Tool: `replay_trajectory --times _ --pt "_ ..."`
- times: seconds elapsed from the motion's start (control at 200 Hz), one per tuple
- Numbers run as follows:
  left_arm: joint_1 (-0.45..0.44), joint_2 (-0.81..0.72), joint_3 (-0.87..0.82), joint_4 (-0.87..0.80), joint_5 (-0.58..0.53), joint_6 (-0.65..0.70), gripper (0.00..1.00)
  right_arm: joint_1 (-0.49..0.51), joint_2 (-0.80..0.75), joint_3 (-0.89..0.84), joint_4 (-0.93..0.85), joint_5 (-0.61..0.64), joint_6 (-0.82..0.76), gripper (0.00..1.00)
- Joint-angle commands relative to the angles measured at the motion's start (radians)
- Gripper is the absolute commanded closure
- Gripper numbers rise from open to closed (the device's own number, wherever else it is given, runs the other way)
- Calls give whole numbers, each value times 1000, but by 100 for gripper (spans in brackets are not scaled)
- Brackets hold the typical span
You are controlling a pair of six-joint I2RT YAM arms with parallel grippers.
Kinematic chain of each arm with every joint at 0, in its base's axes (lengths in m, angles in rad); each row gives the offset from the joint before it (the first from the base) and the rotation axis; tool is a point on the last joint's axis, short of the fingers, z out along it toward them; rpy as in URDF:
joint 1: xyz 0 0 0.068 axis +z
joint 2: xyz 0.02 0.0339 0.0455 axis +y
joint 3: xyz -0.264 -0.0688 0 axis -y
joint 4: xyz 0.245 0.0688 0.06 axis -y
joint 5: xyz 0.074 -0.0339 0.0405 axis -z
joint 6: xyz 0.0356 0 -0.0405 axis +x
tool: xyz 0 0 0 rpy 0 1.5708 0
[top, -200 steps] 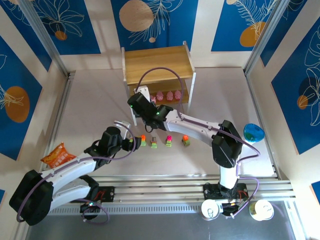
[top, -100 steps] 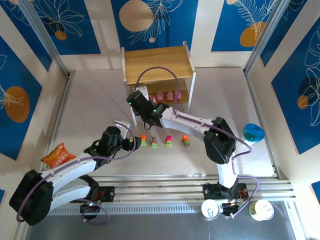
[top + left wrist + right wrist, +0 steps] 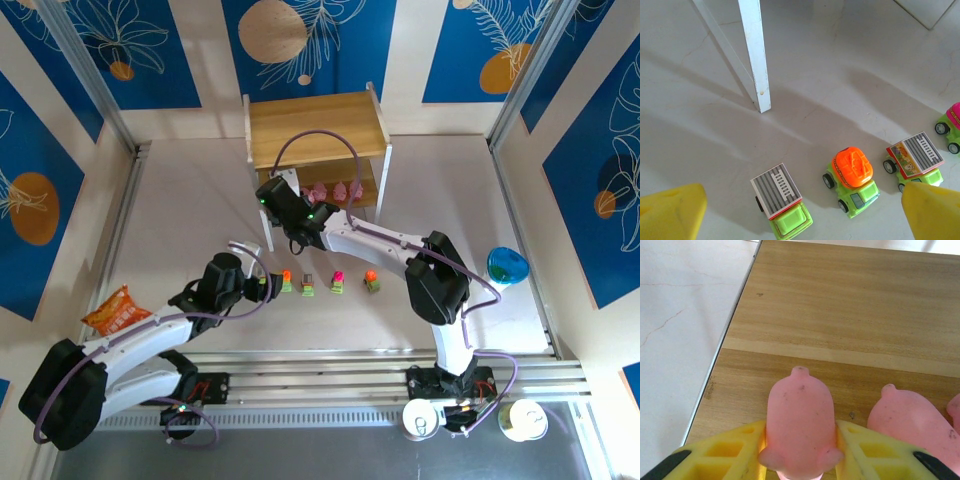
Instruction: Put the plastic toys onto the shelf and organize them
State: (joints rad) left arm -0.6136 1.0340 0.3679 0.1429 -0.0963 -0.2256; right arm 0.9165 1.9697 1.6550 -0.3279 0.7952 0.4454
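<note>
The shelf (image 3: pixel 315 125) stands at the back of the table, with pink pigs (image 3: pixel 338 190) in a row on its lower tier. My right gripper (image 3: pixel 300 196) reaches into that tier. Its yellow fingers (image 3: pixel 730 452) press both sides of a pink pig (image 3: pixel 800 410) that rests on the lower board (image 3: pixel 840 305), left of a second pig (image 3: pixel 912 420). My left gripper (image 3: pixel 802 215) hangs open above a grey-topped truck (image 3: pixel 781 200) and an orange-topped truck (image 3: pixel 852 180). Three more trucks (image 3: pixel 915 160) (image 3: pixel 952 125) stand to their right.
The shelf's white front leg (image 3: pixel 756 55) stands just beyond the trucks. A blue cup (image 3: pixel 506 266) sits at the right edge of the table and an orange snack bag (image 3: pixel 118 310) at the left. The row of trucks (image 3: pixel 338 283) lies in front of the shelf.
My right gripper has pushed a little farther into the lower tier with the pig between its fingers. The left arm has stayed still.
</note>
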Motion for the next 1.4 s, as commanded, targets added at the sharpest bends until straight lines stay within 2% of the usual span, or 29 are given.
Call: replay_trajectory --times 0.0,0.285,0.965,1.396 --pt "-9 12 29 24 17 19 0 1 12 31 -5 -11 -14 61" --pt "-9 13 31 23 17 19 0 8 -21 1 11 -6 -23 57" --pt "-9 15 33 19 6 25 0 61 -223 -177 32 31 -8 57" --pt "-11 25 35 29 30 32 0 70 -414 -386 10 48 52 56"
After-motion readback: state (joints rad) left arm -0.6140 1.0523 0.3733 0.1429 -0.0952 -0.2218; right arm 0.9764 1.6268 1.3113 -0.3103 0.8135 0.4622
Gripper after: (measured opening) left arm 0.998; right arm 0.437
